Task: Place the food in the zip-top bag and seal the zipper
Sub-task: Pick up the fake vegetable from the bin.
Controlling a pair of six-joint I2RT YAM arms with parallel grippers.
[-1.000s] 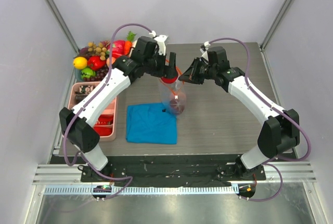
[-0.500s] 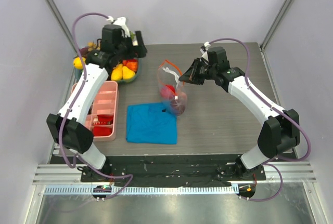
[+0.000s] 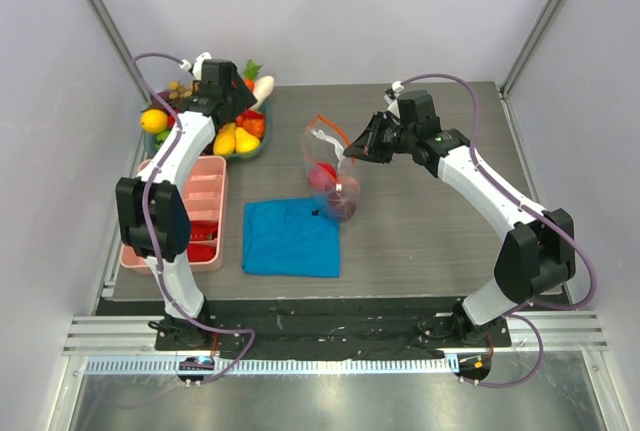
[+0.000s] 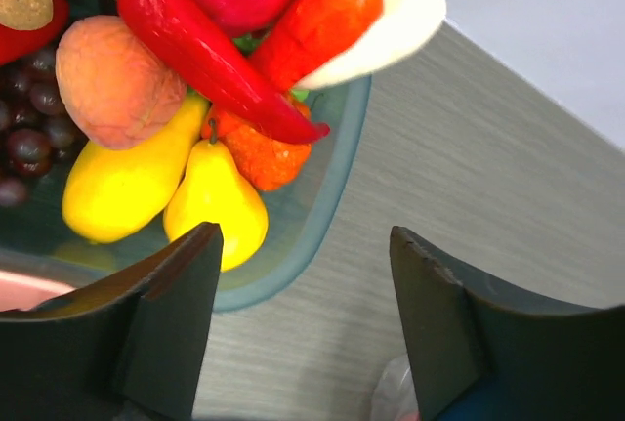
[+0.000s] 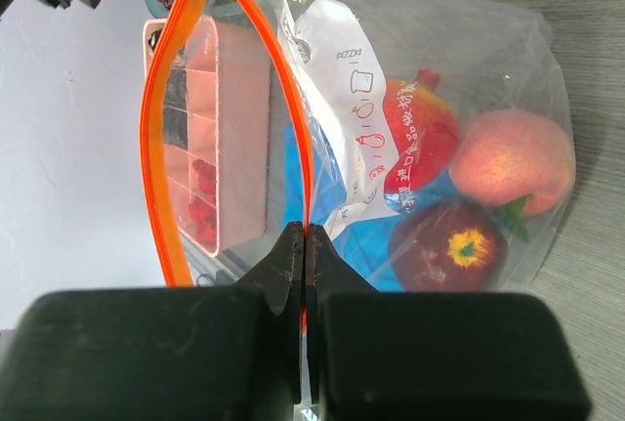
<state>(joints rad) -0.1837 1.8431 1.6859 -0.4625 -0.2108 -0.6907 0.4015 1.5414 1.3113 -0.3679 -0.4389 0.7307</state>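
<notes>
Three toy fruits sit inside the zip-top bag: a red pomegranate, a peach and a dark red apple-like fruit, all resting at the bottom.

Bag: clear, crinkly, standing upright near the middle of the table, its lower end at the far right corner of the blue cloth. Mouth gaping.

Zipper: orange-red strip, unsealed, its two sides bowed apart into a long loop.

Right gripper: jaws pressed together on the zipper at one end of the mouth, holding the bag up.

Remaining food: heaped in a blue-green bowl at the far left corner of the table. Visible are a yellow pear, a red chilli, an orange carrot, dark grapes and a lemon.

Left gripper: above the near rim of the bowl, fingers spread wide, nothing between them, well apart from the bag.

Pink divided tray: at the left edge of the table, just beside the bowl, left of the cloth.
</notes>
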